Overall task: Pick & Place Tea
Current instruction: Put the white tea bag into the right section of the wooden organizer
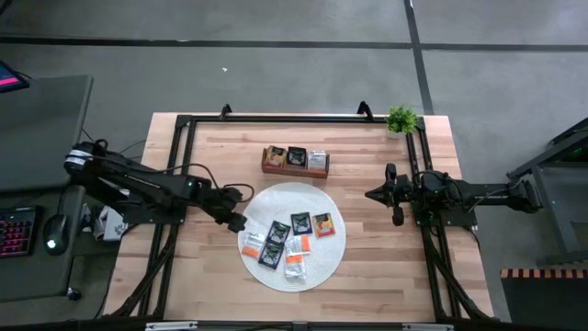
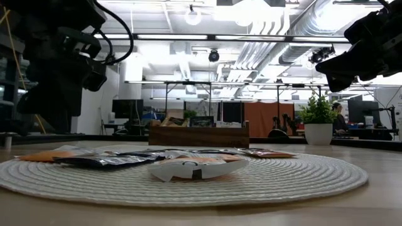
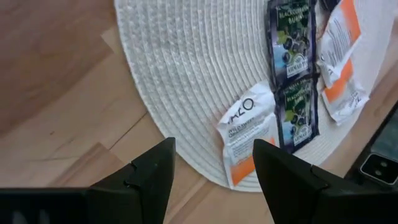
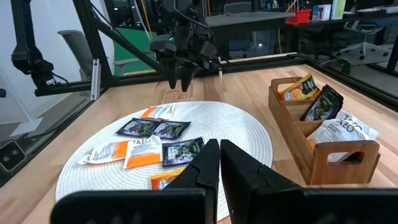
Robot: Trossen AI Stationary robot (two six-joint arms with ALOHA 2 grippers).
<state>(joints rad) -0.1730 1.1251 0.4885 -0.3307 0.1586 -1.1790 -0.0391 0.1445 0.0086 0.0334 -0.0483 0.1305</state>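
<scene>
On the pale wooden bench (image 1: 367, 267) we find the round white woven mat (image 1: 266, 204) as the biggest thing, lying near the middle. Behind it stands the brown wooden three-compartment tray (image 1: 295, 169), and we see a sachet already standing in each of its compartments: orange, black, white. A small green potted plant (image 1: 401, 119) sits at the far right corner.

The left claw (image 1: 236, 222) hangs just above the mat's left edge, its fingers (image 3: 152, 177) released and spread with nothing between them; past them lies a white-and-orange sachet (image 3: 245, 138) at the rim. The right claw (image 1: 371, 195) waits well off the mat to the right, clenched on nothing.

The small flat square tea sachets (image 1: 287, 241) lie scattered over the mat's lower half, black, orange and white, some overlapping. We judge the task only begun: three are sorted, roughly seven remain, and none is being grasped yet.
</scene>
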